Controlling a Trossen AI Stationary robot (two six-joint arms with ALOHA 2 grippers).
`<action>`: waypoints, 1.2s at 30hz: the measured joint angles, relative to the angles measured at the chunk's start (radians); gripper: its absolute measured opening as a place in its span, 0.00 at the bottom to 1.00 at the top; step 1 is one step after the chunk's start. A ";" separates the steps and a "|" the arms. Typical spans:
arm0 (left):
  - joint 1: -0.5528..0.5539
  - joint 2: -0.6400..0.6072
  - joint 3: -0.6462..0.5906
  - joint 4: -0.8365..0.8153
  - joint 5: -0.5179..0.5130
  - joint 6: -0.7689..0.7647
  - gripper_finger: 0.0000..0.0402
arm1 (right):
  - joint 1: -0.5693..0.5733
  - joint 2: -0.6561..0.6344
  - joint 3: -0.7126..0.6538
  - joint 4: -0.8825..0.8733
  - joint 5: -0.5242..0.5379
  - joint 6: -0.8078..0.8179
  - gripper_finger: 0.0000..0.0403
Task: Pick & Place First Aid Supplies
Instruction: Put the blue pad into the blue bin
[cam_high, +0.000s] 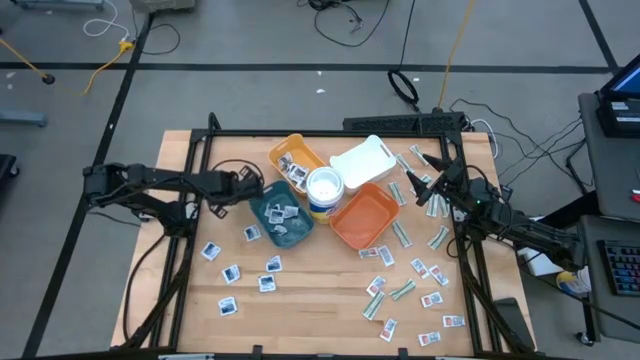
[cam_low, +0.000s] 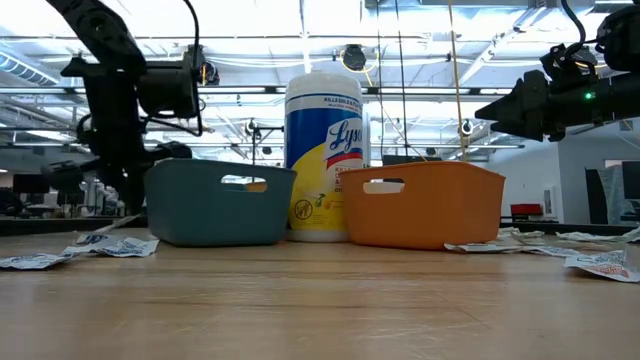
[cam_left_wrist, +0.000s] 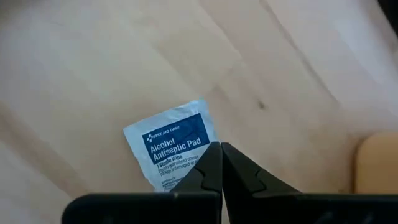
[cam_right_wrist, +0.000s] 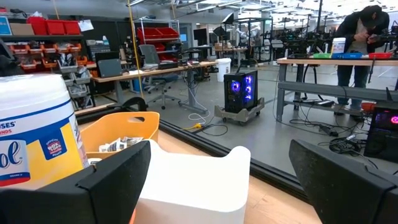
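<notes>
My left gripper (cam_left_wrist: 221, 163) hung over the wooden surface (cam_high: 320, 300) just beside the teal tray (cam_high: 283, 222), on its left side as seen from above. Its two fingers (cam_left_wrist: 202, 174) were pressed tight together with their tips pinching one corner of an alcohol antiseptic pad (cam_left_wrist: 168, 144), a white square packet with a blue label; the rest of the packet showed flat against the bare wood, and I could not tell whether it was lifted or lying there.

My right gripper (cam_high: 428, 190) waited above the far right part of the surface, near the white tray (cam_high: 365, 162) and the orange tray (cam_high: 363, 217), its fingers spread as wide as they go and holding nothing.

The white round tub (cam_high: 324, 190) stood between the trays, touching the orange one. A few white-and-blue packets (cam_high: 280, 212) lay inside the teal tray, more (cam_high: 231, 273) were scattered on the wood in front of it, and green-white strips (cam_high: 403, 290) and red-marked packets (cam_high: 432, 299) were strewn over the right side. The yellow tray (cam_high: 297, 160) behind the tub held some packets too.
</notes>
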 joint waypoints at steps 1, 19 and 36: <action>0.005 0.000 0.006 0.000 0.001 0.015 0.00 | 0.000 0.000 0.000 0.000 0.000 0.000 0.94; 0.083 -0.001 0.343 -0.091 -0.061 0.599 0.00 | 0.000 0.000 0.000 0.000 0.000 0.000 0.94; -0.118 0.024 0.495 -0.194 0.346 1.276 0.00 | 0.000 0.000 0.000 0.000 0.000 0.000 0.94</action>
